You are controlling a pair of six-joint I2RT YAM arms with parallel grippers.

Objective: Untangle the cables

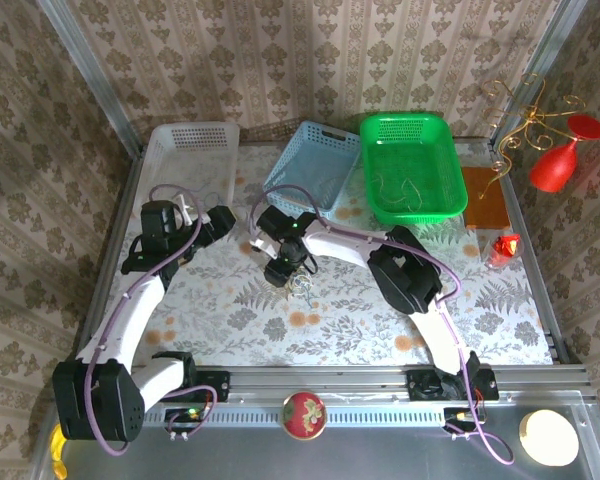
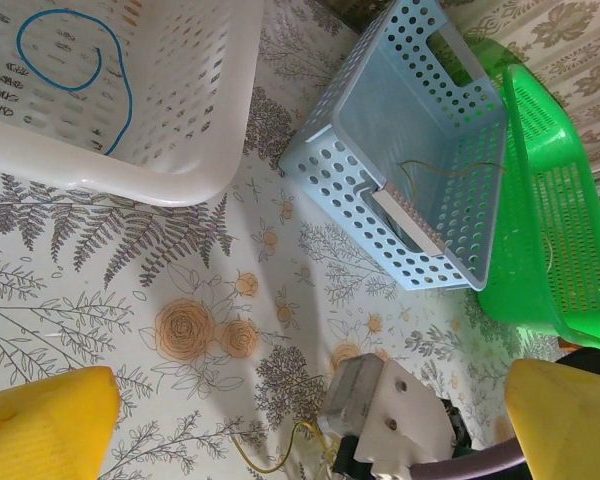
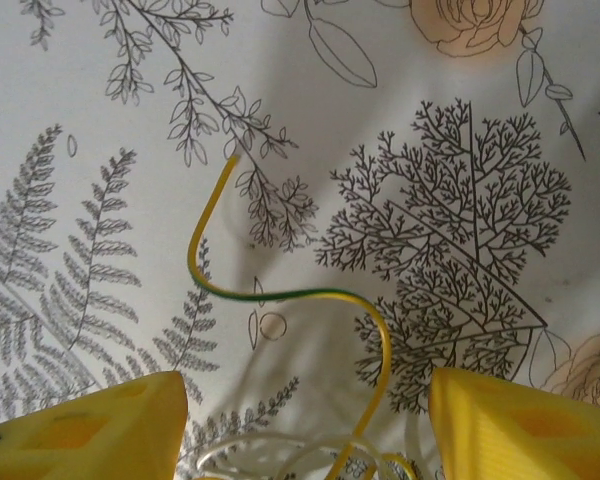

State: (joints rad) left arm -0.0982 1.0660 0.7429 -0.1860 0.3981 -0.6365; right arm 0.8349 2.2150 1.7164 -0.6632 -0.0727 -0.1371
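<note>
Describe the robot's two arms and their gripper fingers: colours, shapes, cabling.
The left arm and right arm match: smooth white links between chunky black joint housings, on black bases. A thick purple cable loops loosely along each arm. The left fingers and right fingers are blocky and bright yellow.

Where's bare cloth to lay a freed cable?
Free: floral tablecloth by the front rail between the arms, and right of the right arm. Crowded: the back (white plastic basket, blue basket, green basket) and around the right hand over the thin tangled cables.
</note>
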